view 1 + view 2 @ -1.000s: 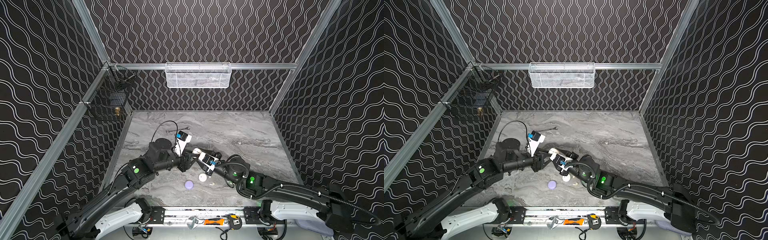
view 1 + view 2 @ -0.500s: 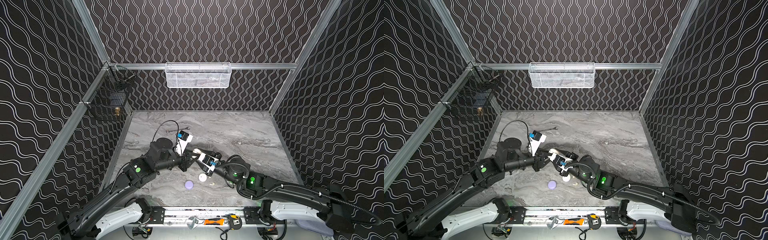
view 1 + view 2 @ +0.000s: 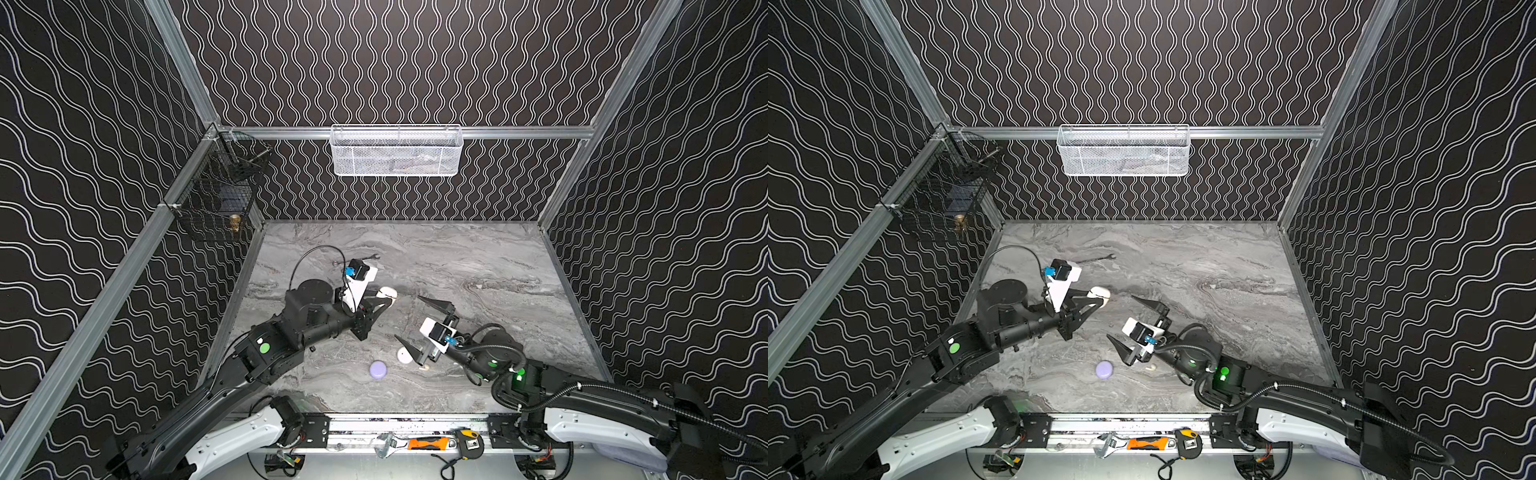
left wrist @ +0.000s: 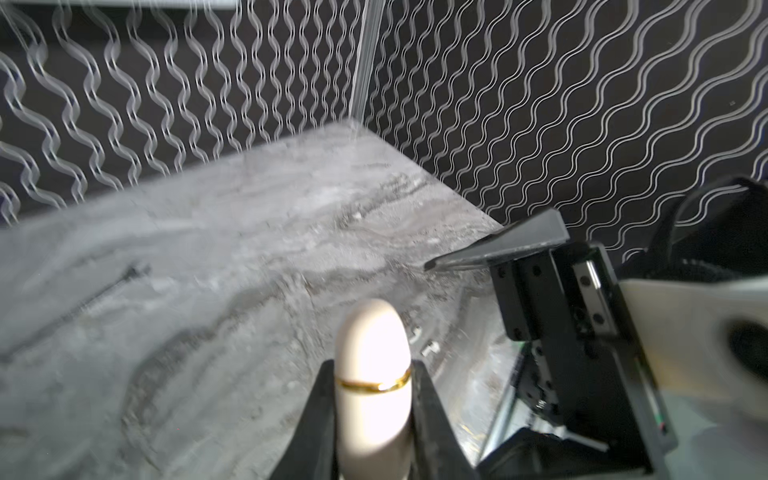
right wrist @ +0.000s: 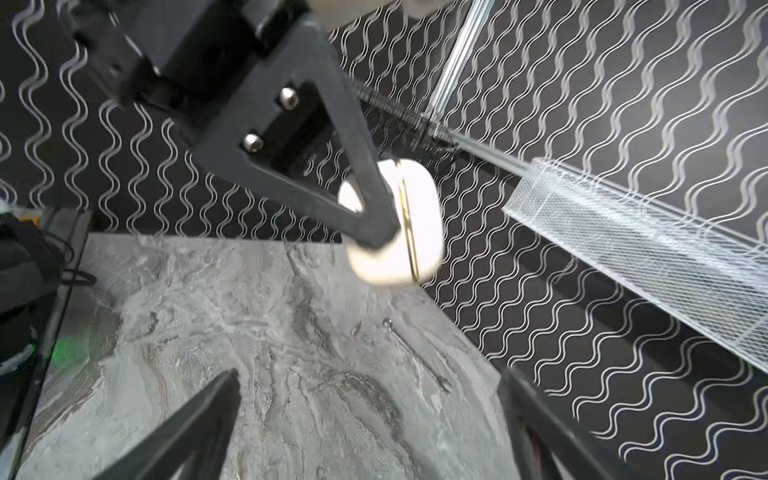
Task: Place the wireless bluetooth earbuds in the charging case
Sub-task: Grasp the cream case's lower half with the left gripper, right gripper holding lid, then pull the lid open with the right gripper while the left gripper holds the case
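My left gripper [image 3: 384,297] [image 4: 372,365] is shut on a closed cream charging case [image 3: 387,293] [image 3: 1101,293] [image 4: 374,332] with a gold seam, held above the table. The right wrist view shows the case [image 5: 409,232] behind a left finger. My right gripper [image 3: 408,317] [image 3: 1121,316] [image 5: 370,374] stands wide open and empty, just right of the case and apart from it. One cream earbud [image 3: 424,367] [image 3: 1151,367] lies on the table beside the right gripper. A lavender round case [image 3: 378,369] [image 3: 1104,369] and a white round case [image 3: 403,355] lie near the front.
A thin wrench [image 3: 365,258] [image 3: 1098,259] [image 5: 415,353] lies on the marble table behind the left gripper. A white mesh basket [image 3: 395,151] hangs on the back wall and a black wire basket [image 3: 220,199] on the left wall. Tools lie on the front rail [image 3: 415,442].
The right gripper let go of the cream case, opened wide and drew back to the right. The left gripper closed on the case and holds it alone.
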### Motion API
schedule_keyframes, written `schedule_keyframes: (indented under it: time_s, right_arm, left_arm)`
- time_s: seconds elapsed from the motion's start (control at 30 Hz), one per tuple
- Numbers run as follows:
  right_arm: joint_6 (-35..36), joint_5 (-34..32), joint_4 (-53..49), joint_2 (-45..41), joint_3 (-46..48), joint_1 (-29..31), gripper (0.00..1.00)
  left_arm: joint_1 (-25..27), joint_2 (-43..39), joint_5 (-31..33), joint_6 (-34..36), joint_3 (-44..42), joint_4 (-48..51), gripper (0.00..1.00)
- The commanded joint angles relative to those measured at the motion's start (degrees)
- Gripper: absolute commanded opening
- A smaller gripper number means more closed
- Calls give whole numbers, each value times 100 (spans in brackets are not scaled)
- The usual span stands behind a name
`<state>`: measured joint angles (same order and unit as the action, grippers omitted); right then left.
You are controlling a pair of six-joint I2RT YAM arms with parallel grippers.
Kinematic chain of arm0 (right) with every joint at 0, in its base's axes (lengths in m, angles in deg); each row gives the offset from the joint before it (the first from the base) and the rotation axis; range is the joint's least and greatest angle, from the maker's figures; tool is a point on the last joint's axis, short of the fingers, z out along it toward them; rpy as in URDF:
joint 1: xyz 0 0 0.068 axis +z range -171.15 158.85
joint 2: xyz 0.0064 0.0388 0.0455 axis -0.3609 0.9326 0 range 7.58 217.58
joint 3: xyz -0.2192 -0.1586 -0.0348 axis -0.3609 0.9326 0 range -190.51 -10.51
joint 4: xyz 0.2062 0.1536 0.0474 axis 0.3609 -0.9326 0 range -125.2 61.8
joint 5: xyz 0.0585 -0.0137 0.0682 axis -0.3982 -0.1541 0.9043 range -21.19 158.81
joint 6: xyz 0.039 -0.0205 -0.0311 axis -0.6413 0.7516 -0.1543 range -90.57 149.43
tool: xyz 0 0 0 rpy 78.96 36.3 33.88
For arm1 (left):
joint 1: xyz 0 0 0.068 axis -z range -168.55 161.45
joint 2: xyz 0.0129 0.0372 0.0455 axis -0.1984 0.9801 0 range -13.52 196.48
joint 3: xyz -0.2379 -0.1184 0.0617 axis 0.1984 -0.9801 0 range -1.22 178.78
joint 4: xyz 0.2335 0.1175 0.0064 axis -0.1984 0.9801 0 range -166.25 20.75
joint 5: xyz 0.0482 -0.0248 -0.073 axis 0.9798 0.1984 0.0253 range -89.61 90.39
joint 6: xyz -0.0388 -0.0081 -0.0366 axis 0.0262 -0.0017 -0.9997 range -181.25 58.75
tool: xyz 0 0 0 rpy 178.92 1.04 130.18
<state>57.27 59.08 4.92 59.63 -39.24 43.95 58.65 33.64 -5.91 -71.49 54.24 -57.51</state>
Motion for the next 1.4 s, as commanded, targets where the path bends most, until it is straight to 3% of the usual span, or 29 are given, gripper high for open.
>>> schedule_keyframes:
  time_s: [0.0, 0.17, 0.37, 0.47, 0.57, 0.7, 0.93, 1.1, 1.37]
  right_arm:
    - [-247, 337, 691, -273, 231, -354, 99]
    - [-1040, 1241, 698, -499, 394, -1329, 99]
    - [-994, 1716, 631, -201, 311, -1443, 98]
    - [-897, 2056, 531, 9, 207, -1439, 96]
    - [-845, 2546, 497, 105, 138, -1439, 96]
    - [-791, 3050, 294, 72, 87, -1439, 96]
    - [-780, 3235, 322, -151, 224, -1440, 97]
    - [-772, 3414, 102, -33, 56, -1427, 96]
    - [-815, 3511, 109, 111, -22, -1417, 96]
  left_arm:
    - [-8, -334, -96, 1162, -729, -1301, 0]
    - [-1, -748, 495, 1080, -2795, -3769, 0]
    - [-1, -286, -404, 1851, -5147, -8190, 0]
    - [-3, 182, -1016, 1952, -5356, -9387, 0]
    - [-8, 325, -1532, 2043, -5220, -9274, 0]
    - [-9, 234, -1646, 1965, -5214, -9172, 0]
    - [-7, 67, -1788, 1802, -5023, -8643, 0]
    - [-22, 300, -2035, 1615, -5081, -9193, 0]
    - [-48, 380, -2372, 1522, -4898, -9039, 0]
